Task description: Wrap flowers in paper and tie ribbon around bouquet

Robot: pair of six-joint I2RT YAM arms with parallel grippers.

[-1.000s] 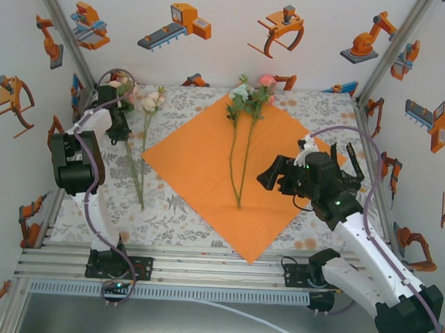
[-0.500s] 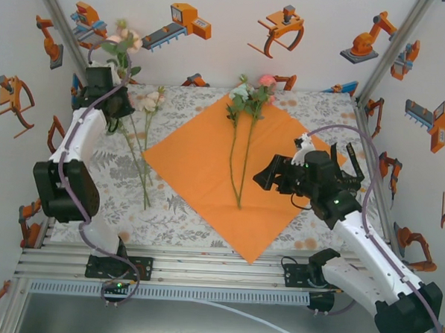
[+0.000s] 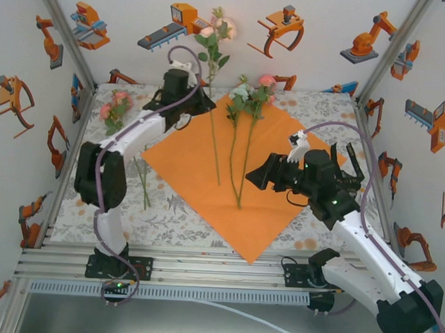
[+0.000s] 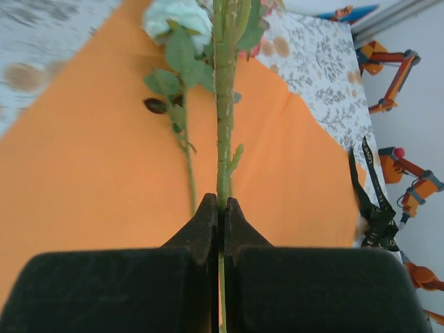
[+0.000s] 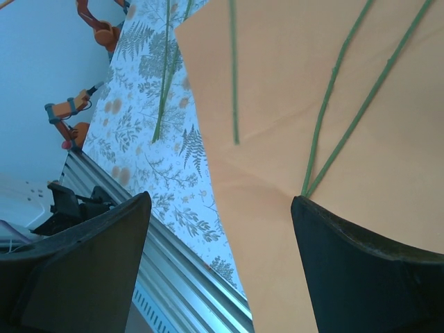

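Since a second ago the left arm has swung from the far-left corner over to the paper's far corner, carrying one flower along. Flat on the tablecloth point(image 3: 326, 112) lies the paper point(image 3: 185, 164), set as a diamond with one corner toward the arm bases. Above its right part hovers the right gripper point(image 5: 220, 201), jaws wide and holding nothing. The left gripper point(image 4: 220, 206) is pinched tight on the stem of the flower point(image 3: 213, 54), which tilts up: its peach blossom stands before the back wall and its stem end reaches down over the paper; whether it touches there I cannot tell. Two flowers point(image 3: 243, 138) lie side by side on the paper, blossoms at the far corner, stem ends meeting near the middle. More flowers point(image 3: 115, 105) lie on the cloth at far left, partly behind the left arm.
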